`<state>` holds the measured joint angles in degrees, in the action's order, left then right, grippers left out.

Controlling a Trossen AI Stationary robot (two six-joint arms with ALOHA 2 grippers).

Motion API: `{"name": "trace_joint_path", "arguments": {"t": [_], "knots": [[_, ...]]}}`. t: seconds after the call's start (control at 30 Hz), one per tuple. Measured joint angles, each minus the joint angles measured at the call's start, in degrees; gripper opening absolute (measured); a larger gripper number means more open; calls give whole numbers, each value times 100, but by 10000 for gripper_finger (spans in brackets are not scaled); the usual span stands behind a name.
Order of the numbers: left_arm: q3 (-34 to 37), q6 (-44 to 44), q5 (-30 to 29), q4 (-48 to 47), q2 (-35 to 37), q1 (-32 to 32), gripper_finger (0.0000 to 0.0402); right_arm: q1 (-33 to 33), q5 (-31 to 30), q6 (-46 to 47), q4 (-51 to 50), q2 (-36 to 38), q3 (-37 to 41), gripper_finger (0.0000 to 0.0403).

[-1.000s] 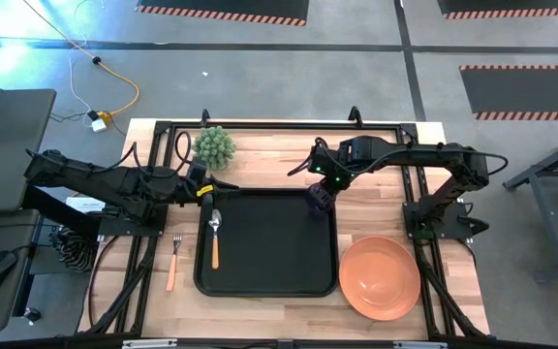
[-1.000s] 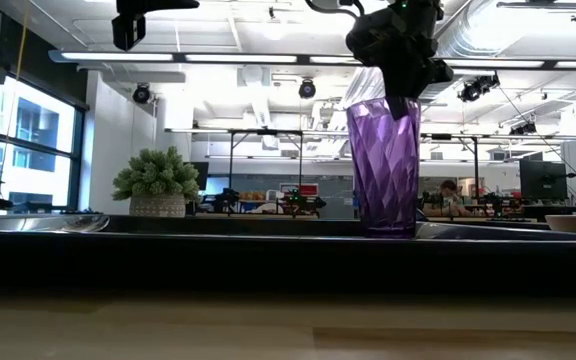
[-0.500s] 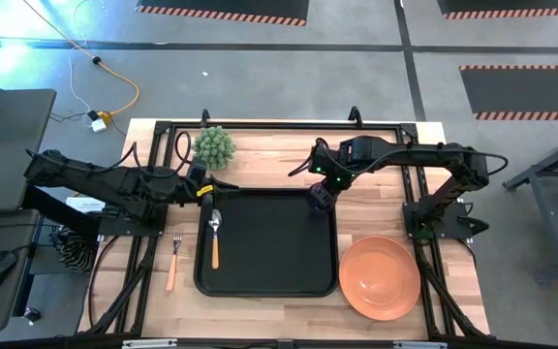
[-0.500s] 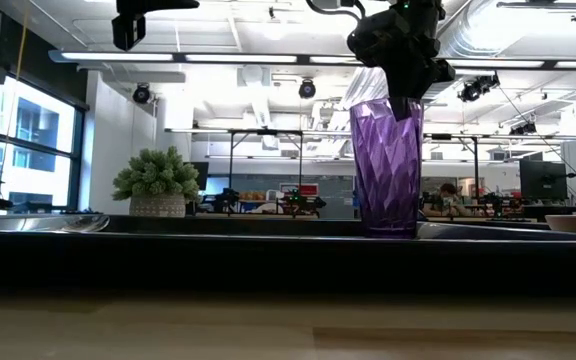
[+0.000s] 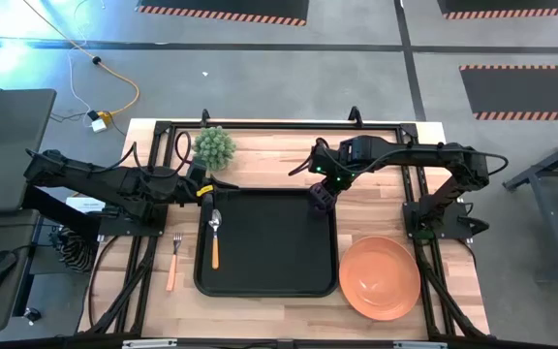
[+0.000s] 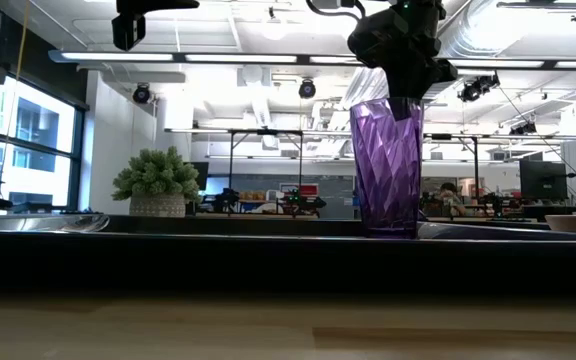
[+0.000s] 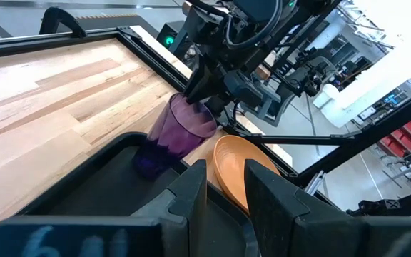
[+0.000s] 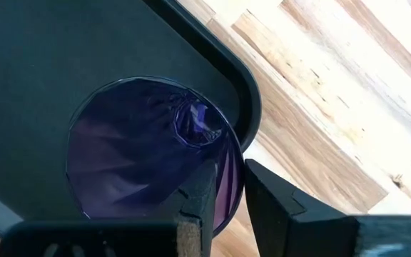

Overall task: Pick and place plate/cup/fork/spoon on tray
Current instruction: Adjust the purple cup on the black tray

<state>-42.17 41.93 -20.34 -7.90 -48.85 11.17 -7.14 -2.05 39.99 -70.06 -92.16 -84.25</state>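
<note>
Your right pincer (image 5: 321, 197) is pinching the cup (image 5: 319, 200) by its rim, cup standing in the tray's (image 5: 269, 262) far right corner. Left pincer (image 5: 223, 183) hangs pressed nearly together at the tray's far left corner. Wooden surface (image 5: 386, 160): spoon (image 5: 215, 236) in tray, fork (image 5: 173, 262) left of it, plate (image 5: 380, 277) near right. Plant (image 5: 214, 146) at far edge. Room behind: ceiling lights (image 6: 118, 56), desks.

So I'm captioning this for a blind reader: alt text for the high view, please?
Seen from above, the right hand pinches the rim of a purple cup standing in a black tray. A spoon lies inside; the fork and orange plate wait outside.
</note>
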Motion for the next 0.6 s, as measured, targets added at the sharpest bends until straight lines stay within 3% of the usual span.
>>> {"name": "trace_joint_path", "arguments": {"t": [0.6], "knots": [[0,-2,-2,2,2,0,85,1,41,-3,-16,2,0,67]]}}
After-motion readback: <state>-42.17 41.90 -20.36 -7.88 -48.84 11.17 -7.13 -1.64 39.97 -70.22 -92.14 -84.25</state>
